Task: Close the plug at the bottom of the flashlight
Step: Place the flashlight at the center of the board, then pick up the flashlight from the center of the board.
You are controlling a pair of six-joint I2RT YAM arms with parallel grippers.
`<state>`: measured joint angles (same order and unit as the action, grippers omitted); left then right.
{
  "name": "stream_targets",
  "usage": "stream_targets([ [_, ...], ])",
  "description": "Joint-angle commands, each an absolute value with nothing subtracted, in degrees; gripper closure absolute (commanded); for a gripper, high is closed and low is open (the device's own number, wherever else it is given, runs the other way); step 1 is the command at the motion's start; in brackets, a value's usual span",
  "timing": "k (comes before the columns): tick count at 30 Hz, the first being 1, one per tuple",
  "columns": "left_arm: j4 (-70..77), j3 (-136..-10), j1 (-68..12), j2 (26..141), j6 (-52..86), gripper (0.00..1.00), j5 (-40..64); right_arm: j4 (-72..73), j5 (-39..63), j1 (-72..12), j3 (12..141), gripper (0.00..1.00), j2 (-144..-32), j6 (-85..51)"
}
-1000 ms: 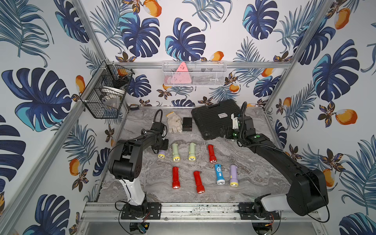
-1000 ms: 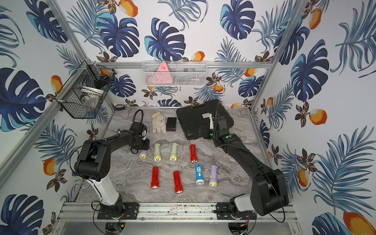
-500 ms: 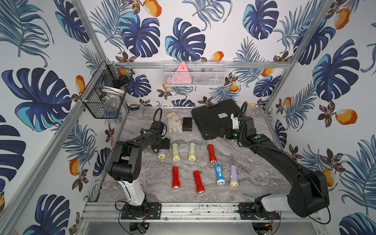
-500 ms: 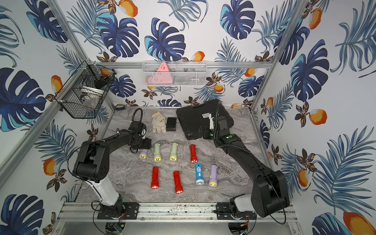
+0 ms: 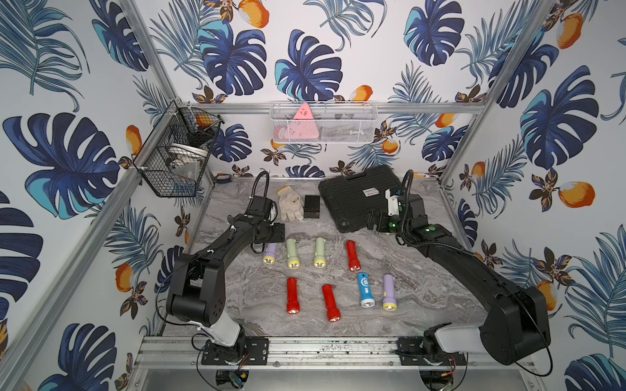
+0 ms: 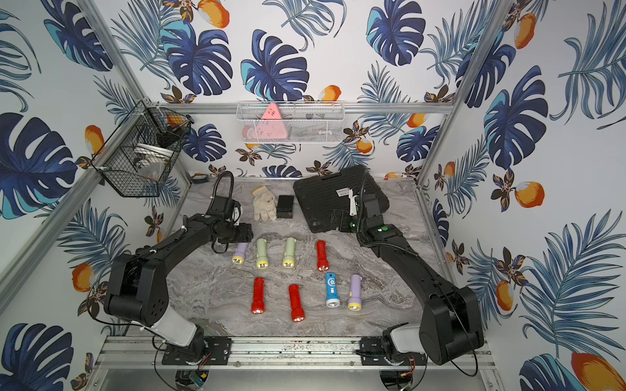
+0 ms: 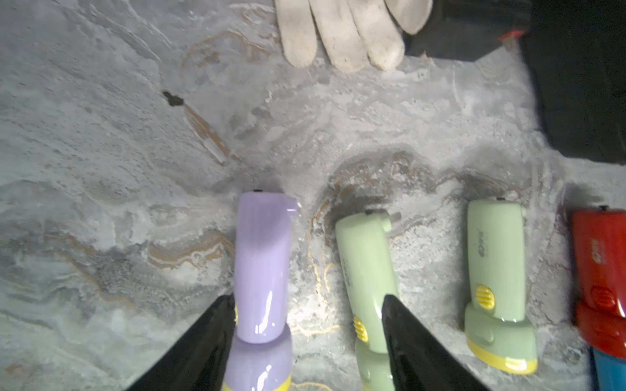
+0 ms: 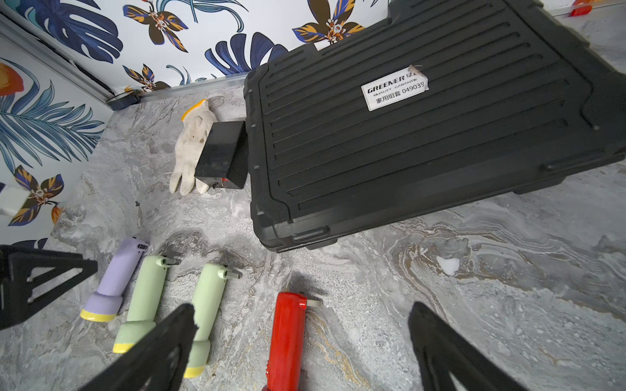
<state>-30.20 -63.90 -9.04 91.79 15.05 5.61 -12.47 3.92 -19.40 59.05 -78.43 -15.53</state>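
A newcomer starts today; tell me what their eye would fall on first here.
Two rows of bright flashlights lie on the marble tabletop. The left gripper hangs open over the purple flashlight at the far row's left end. A big black tool case fills the far right corner, the right gripper open near it.

Tail end: on the purple flashlight (image 5: pixel 270 255) nearest the glove (image 5: pixel 290 207), we lose it under the left claw (image 5: pixel 271 234) in both top views.
Red flashlight (image 7: pixel 601 267): the left wrist picture's edge cuts it off.
Blue flashlight (image 7: pixel 609 370): we see only a corner there.
Wire basket (image 5: pixel 162 182): we cannot make out its contents.
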Motion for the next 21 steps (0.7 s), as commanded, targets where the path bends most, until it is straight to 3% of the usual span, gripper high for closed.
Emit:
stream_targets([
  [1, -31.67, -63.63, -10.98, 91.38, 17.71, 0.27, 6.24, -11.66, 3.6, -19.39, 58.63, 0.0, -77.97, -14.77],
  [11, -29.02, -63.85, -17.31, 96.28, 20.57, 0.28, 2.37, -11.72, 2.11, -19.34, 58.97, 0.0, -79.32, -14.41],
  [21, -26.6, -62.4, -18.23, 100.43, 21.17, 0.29, 0.68, -11.71, 1.68, -19.37, 58.98, 0.0, -79.28, -14.25],
])
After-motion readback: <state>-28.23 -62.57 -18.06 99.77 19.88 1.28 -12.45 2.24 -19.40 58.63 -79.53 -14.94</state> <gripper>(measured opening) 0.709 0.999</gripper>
